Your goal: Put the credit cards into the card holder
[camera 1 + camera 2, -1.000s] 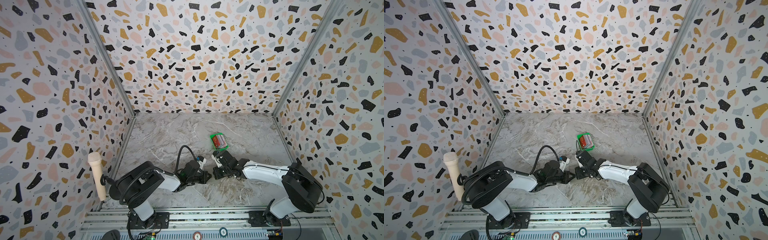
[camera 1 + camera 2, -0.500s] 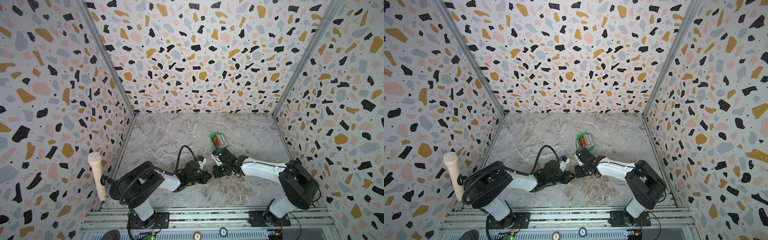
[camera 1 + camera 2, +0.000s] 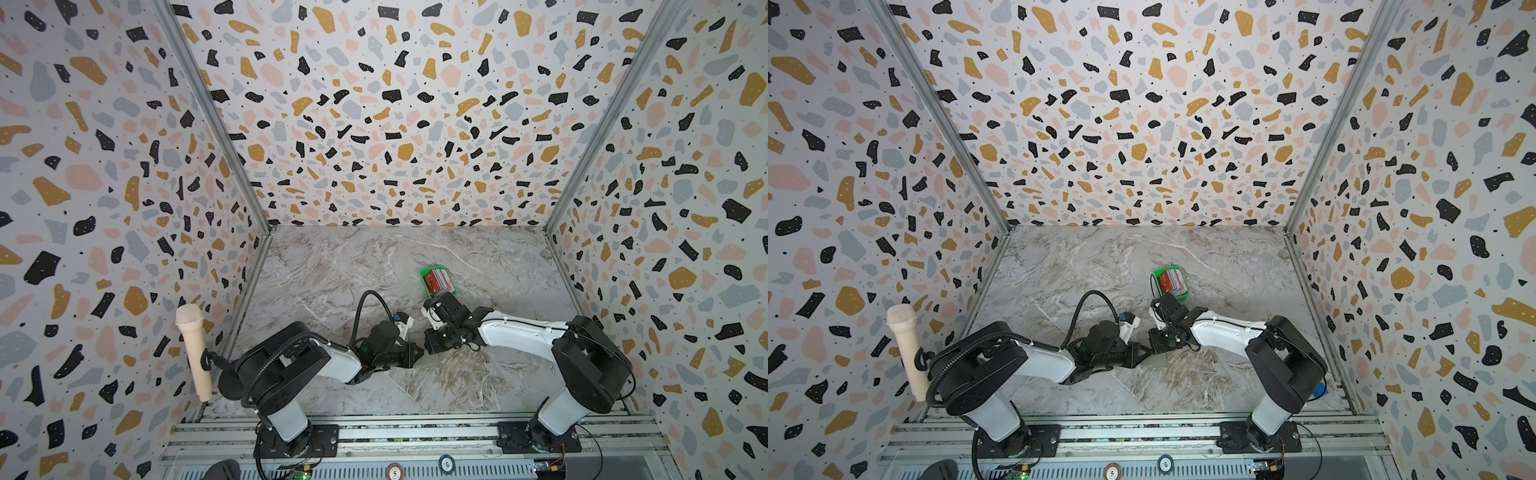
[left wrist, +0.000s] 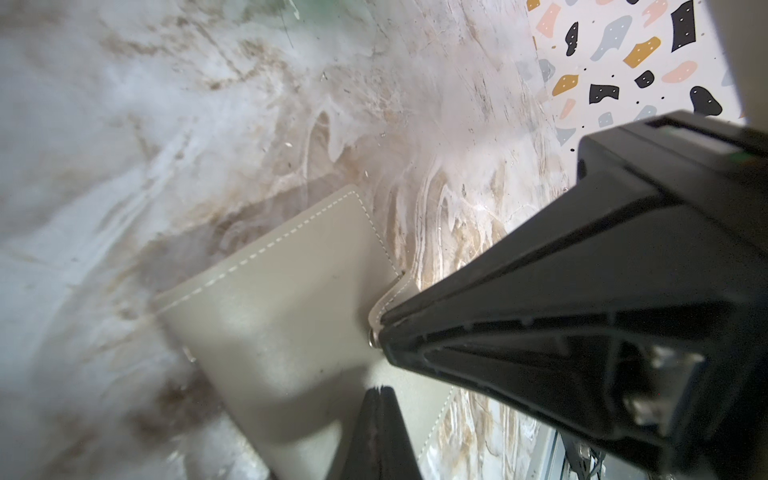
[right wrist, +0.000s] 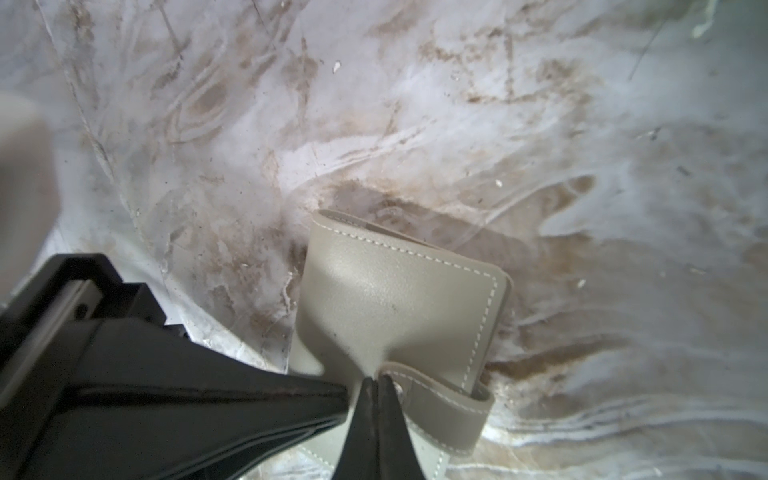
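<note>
In both top views the grey-veined marble tabletop (image 3: 353, 266) carries a small bright-green plastic tray (image 3: 424, 275) with the stack of thin plastic credit cards (image 3: 437, 283) inside it, a red one uppermost. At six o'clock from the tray two black grippers meet tip to tip. The left gripper (image 3: 418, 354) points in from nine o'clock and the right gripper (image 3: 430, 351) from three o'clock. Only a pale sliver of the flat grey-taupe folding card holder (image 3: 430, 363) shows beneath them, on the tabletop.

In the left wrist view the right gripper (image 4: 384, 332) is clamped on the card holder's (image 4: 291, 299) snap tab (image 4: 390, 298). The left gripper's own fingers (image 4: 374, 432) are pressed together at the cover, and I cannot tell whether they grip it.

In the right wrist view the right gripper (image 5: 376, 388) pinches the card holder's (image 5: 395, 299) snap tab (image 5: 440, 409) by its end. The tab curves over to the pinch, with the left gripper (image 5: 343, 390) just beside it
</note>
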Tool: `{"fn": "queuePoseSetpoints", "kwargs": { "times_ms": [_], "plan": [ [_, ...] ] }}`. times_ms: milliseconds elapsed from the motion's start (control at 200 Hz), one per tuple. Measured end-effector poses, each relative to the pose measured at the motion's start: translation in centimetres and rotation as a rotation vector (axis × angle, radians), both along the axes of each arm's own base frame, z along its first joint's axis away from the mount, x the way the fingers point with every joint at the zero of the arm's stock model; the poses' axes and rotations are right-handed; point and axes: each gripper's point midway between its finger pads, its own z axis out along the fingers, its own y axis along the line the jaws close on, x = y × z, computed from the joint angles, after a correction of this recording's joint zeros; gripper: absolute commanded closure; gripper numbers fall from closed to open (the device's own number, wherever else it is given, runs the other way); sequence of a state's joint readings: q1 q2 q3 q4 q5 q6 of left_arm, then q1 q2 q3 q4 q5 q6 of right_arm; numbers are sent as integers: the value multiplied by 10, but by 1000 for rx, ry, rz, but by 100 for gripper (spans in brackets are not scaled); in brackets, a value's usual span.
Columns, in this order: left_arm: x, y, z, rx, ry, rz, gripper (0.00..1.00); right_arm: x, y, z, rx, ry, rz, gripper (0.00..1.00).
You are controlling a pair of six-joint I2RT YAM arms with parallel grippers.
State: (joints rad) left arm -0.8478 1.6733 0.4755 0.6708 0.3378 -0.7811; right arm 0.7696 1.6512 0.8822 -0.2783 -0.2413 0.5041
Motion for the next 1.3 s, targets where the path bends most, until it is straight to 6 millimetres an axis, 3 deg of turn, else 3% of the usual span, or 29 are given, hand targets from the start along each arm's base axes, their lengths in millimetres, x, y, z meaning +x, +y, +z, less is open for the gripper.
{"fn": "queuePoseSetpoints", "kwargs": {
  "times_ms": [50, 175, 385, 415, 451, 496, 631, 641, 656, 676, 736, 766, 851, 1086, 1302],
  "plan": [
    [-1, 0, 0, -2, 0, -2, 100, 0, 0, 0, 7, 5, 1, 100],
    [-4, 4, 2, -4, 4, -4, 100, 0, 10, 12, 55, -20, 29, 79],
    [-8, 17, 24, -49, 3, 35, 78, -3, 27, 32, 85, -149, 97, 55],
    [-6, 19, 31, -61, -8, 45, 74, -2, 28, 41, 99, -175, 98, 51],
    [-3, 19, 41, -78, -24, 56, 69, 1, 27, 53, 117, -213, 96, 36],
    [-1, 21, 53, -98, -47, 68, 63, 5, 28, 73, 149, -271, 89, 25],
    [11, 31, 95, -141, -153, 127, 48, 3, 25, 142, 280, -488, 78, 15],
    [12, 32, 98, -142, -162, 132, 41, 2, 24, 147, 291, -504, 76, 14],
    [13, 33, 103, -146, -176, 139, 10, 1, 23, 152, 302, -523, 74, 14],
    [15, 34, 109, -147, -194, 148, 0, -1, 21, 159, 318, -544, 71, 14],
    [24, 40, 129, -151, -255, 189, 0, -5, 11, 171, 349, -604, 48, 11],
    [27, 44, 136, -142, -281, 205, 0, -6, 7, 174, 363, -623, 33, 0],
    [37, 55, 151, -112, -348, 266, 0, -5, -4, 175, 361, -670, -2, 1],
    [72, 88, 213, -21, -571, 471, 0, -3, -29, 139, 252, -674, -64, 1],
    [97, 137, 248, 193, -763, 670, 0, -1, -42, 153, 262, -740, -110, 0]
  ]
}}
